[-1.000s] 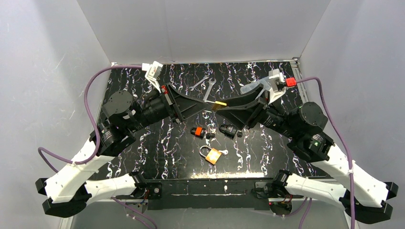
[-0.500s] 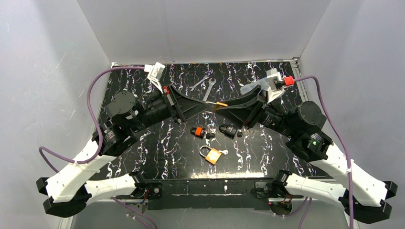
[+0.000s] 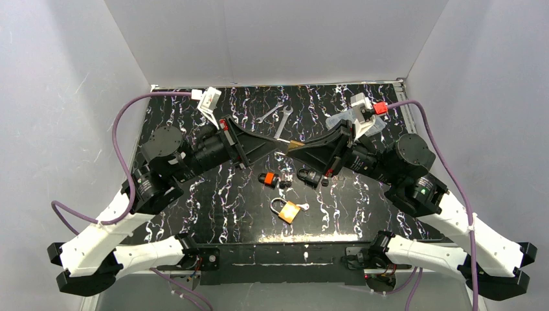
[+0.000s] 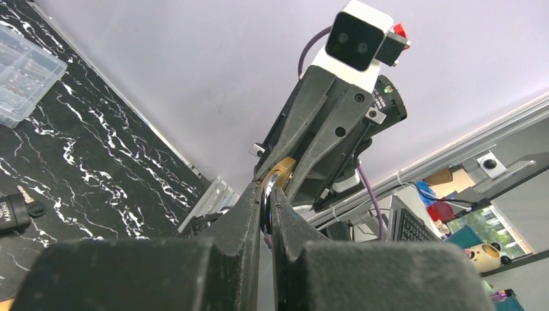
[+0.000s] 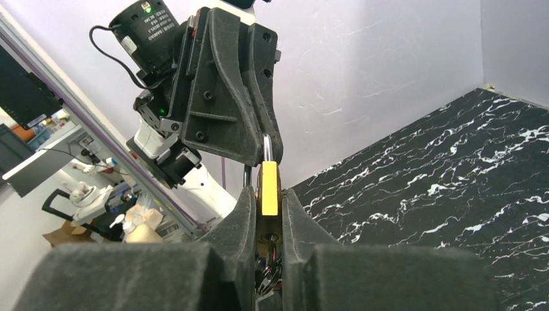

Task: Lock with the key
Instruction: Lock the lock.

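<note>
Holding the brass padlock (image 3: 292, 145) between them, both arms meet in mid-air above the middle of the worktop (image 3: 213, 194). The left end effector (image 3: 283, 143) is clamped shut on the steel shackle (image 4: 265, 197), and its wrist view shows the loop pinched between the two fingers. The right end effector (image 3: 296, 148) is closed against the flat faces of the yellow body, so each arm grips one part of the same lock.

Low between the right fingers, a dark metal piece (image 5: 268, 256) hangs under the body. It may be the key, but it is too dim to say. Whether the shackle is seated in the body cannot be told either.

On the worktop below lie a red-and-black padlock (image 3: 267, 178), a black padlock (image 3: 311, 176) and a second brass padlock (image 3: 288, 210), with two wrenches (image 3: 277, 116) and a clear plastic box (image 4: 22, 74) toward the far edge.

As I judge it, the step in hand is steadying the lock for closing. Next, the right arm should keep the body firm while the left pushes the shackle straight down into it. Then one end effector must let go to turn the key, without letting the lock twist or drop.
</note>
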`<control>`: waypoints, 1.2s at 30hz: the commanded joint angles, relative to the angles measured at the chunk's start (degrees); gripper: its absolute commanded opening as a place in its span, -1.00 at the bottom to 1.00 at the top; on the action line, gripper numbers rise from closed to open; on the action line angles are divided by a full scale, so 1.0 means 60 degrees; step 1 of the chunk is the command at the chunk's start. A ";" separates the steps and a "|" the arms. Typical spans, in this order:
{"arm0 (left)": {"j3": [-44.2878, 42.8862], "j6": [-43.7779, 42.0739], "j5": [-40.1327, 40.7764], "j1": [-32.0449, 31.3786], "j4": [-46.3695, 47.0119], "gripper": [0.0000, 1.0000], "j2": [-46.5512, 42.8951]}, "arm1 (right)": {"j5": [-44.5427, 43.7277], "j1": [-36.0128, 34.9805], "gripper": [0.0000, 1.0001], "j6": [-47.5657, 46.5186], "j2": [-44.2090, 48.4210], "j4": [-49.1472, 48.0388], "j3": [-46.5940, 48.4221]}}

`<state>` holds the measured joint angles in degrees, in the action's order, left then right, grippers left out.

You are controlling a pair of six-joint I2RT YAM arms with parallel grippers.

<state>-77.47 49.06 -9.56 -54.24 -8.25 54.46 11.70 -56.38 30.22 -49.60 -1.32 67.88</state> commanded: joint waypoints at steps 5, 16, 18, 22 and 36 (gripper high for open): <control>-0.0779 -0.1405 0.0154 0.0001 -0.1890 -0.40 -0.0314 | 0.0277 0.0083 -0.97 0.0412 0.0239 0.0738 0.0813; -0.0844 -0.2281 -0.1331 -0.0001 -0.3113 -0.23 -0.0487 | 0.3186 0.1084 -0.97 0.2172 -0.0395 -0.0724 0.0182; -0.0906 -0.2394 -0.1502 0.0002 -0.3192 -0.22 -0.0471 | 0.3609 0.1317 -0.97 0.2417 -0.0493 -0.0958 0.0036; -0.1097 -0.2469 -0.1739 0.0016 -0.3414 -0.21 -0.0345 | 0.4197 0.1603 -0.97 0.2668 -0.0576 -0.1321 -0.0121; -0.0748 -0.0267 -0.4565 0.1909 -0.1756 -0.35 0.0490 | 0.4273 0.1911 -0.97 0.2292 -0.0137 -0.0886 -0.0487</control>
<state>-83.96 41.54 -28.99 -46.13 -25.50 57.74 36.62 -45.32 44.75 -51.51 -3.36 65.12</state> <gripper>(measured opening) 0.339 0.165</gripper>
